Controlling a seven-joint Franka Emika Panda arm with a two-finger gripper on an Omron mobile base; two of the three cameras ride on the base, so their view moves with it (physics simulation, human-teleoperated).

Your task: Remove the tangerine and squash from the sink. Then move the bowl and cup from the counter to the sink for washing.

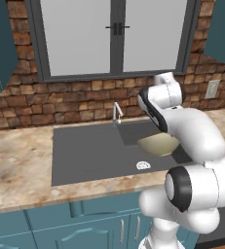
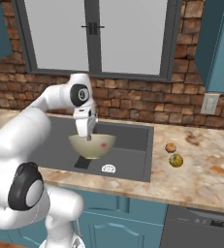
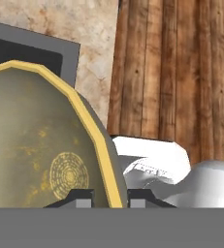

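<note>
My gripper (image 2: 88, 136) is shut on the thin yellow rim of the olive-brass bowl (image 2: 91, 146), which hangs upright just above the dark grey sink (image 2: 130, 145). In the hand view the rim passes between the two finger tips of the gripper (image 3: 109, 196), with the bowl (image 3: 36, 145) spreading to the left. From the left base view the bowl (image 1: 158, 144) shows behind my arm, over the basin. The tangerine (image 2: 170, 147) and the squash (image 2: 176, 160) lie side by side on the counter right of the sink. The cup is out of view.
A chrome faucet (image 1: 116, 113) stands at the sink's back edge and a white drain (image 1: 142, 165) sits in the basin floor. A marbled counter (image 1: 16, 165) runs on both sides. A brick wall, a window and teal cabinets are behind.
</note>
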